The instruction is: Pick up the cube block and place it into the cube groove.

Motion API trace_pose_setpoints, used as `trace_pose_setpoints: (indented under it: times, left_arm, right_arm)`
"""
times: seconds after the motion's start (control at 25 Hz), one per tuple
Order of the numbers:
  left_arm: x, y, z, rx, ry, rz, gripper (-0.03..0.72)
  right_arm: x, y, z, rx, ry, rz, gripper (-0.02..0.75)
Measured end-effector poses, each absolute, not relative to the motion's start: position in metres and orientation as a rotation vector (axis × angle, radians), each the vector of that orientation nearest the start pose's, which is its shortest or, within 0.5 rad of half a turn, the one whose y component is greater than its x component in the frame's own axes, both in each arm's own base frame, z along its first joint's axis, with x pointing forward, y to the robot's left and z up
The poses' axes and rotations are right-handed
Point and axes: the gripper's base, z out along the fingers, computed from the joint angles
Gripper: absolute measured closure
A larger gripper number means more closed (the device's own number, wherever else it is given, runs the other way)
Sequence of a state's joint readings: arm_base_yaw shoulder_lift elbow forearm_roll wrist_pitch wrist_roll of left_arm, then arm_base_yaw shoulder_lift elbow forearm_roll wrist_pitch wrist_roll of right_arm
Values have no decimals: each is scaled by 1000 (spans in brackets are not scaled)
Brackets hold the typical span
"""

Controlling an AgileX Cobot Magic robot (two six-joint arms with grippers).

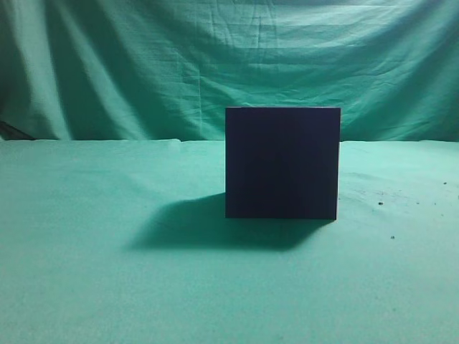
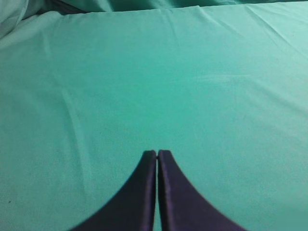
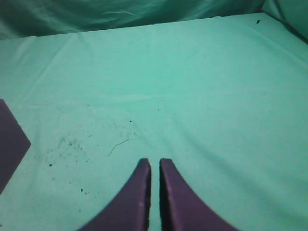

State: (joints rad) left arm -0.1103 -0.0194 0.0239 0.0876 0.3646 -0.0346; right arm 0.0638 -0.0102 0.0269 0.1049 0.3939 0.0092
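A large blackish-navy box (image 1: 282,163) stands on the green cloth at the middle of the exterior view, front face toward the camera. Its top and the cube groove are hidden from here. No separate cube block shows in the exterior view. A dark purple corner (image 3: 9,144) juts in at the left edge of the right wrist view; I cannot tell whether it is the box or the cube block. My left gripper (image 2: 157,153) is shut and empty over bare cloth. My right gripper (image 3: 155,162) is shut to a thin slit, empty, right of that corner. Neither gripper shows in the exterior view.
Green cloth (image 1: 107,287) covers the table and hangs as a backdrop (image 1: 143,64). The box casts a shadow (image 1: 208,229) to its front left. Dark specks and a thin thread (image 3: 118,144) lie on the cloth ahead of my right gripper.
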Motion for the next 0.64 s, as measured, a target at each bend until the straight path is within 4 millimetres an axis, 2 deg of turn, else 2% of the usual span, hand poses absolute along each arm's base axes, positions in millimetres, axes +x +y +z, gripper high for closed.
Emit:
trace_pose_setpoints:
  times: [0.64]
  left_arm:
    - [52,-3,173,124,1847,-15,688]
  right_arm:
    - [52,7,170,13,1895,154,738]
